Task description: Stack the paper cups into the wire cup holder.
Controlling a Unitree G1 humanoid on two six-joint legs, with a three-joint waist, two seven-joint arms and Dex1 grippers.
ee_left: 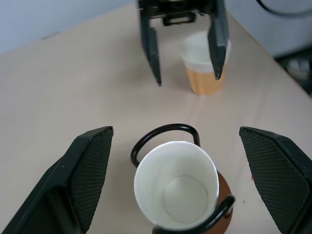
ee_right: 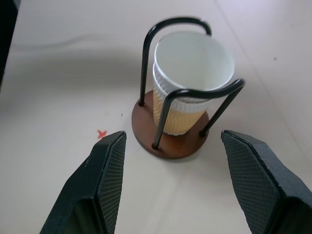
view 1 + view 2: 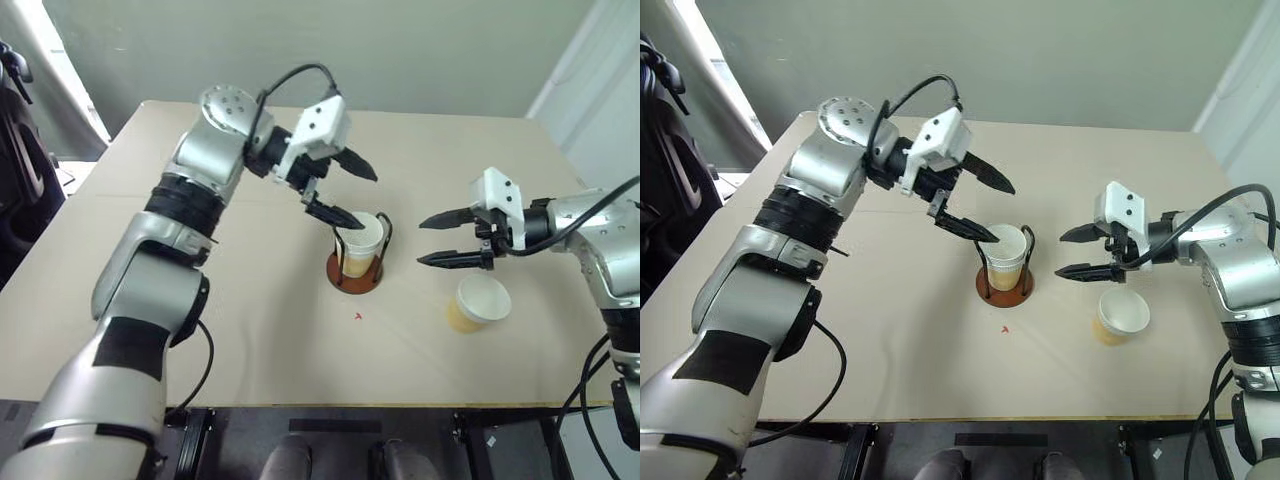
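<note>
The wire cup holder (image 3: 356,268) stands upright near the middle of the beige table (image 3: 250,330), its reddish-brown disc base flat on the top and its black wire loops rising around the cups. Inside it we count two nested paper cups (image 2: 187,85): in the right wrist view a second white rim shows just under the upper one, with the tan ribbed wall below. The upper cup's mouth faces up and it looks empty.

A third paper cup (image 3: 478,303) stands upright on the table to the right of the holder and a little nearer, well apart from it.

The left gripper (image 3: 345,190) hovers over the far-left side of the holder, fingers spread wide and holding nothing; the lower finger's tip lies over the rim of the upper cup in the head views, and we cannot tell whether it touches.

The right gripper (image 3: 430,240) hangs above the table between the holder and the loose cup, pointing left toward the holder, fingers parted and empty.

A small red mark (image 3: 358,317) sits on the table just nearer than the holder.
</note>
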